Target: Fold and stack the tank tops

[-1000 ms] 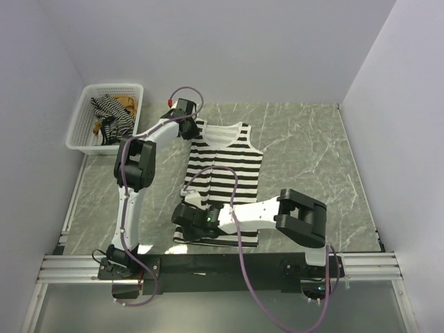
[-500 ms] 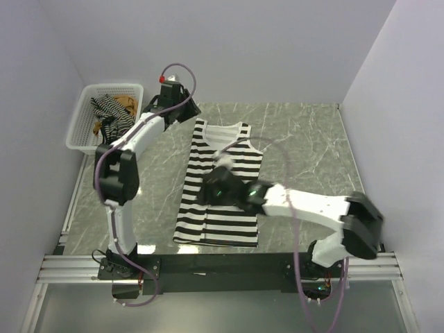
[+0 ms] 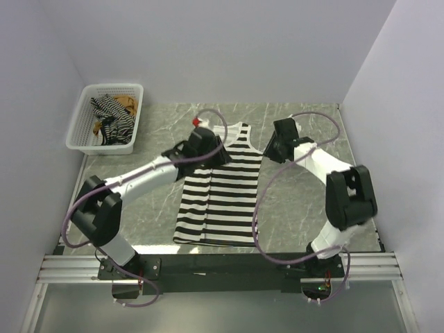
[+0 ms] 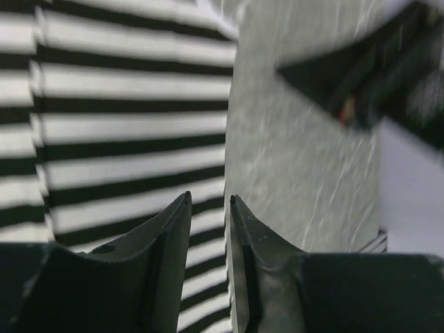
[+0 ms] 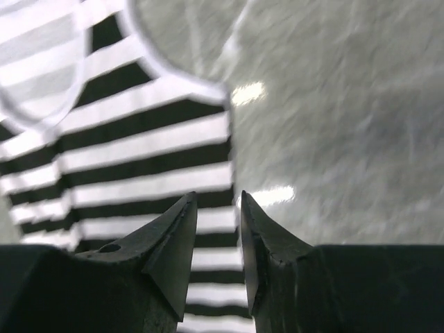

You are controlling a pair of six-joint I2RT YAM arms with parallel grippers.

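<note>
L tool (image 4: 208,199) reaches over striped top (image 3: 222,201), R tool (image 5: 217,196) low at its edge; both narrow, empty.

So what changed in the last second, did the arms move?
The left gripper came from the far left strap of the striped tank top to above its chest; the right gripper went from its near hem to its far right strap. Both hang open, empty. Top and basket stayed put.

left arm (image 3: 142,175) stretched forward, left gripper (image 4: 208,198) jaws narrowly parted, empty; right arm (image 3: 320,161) likewise, right gripper (image 5: 217,196) same
</note>
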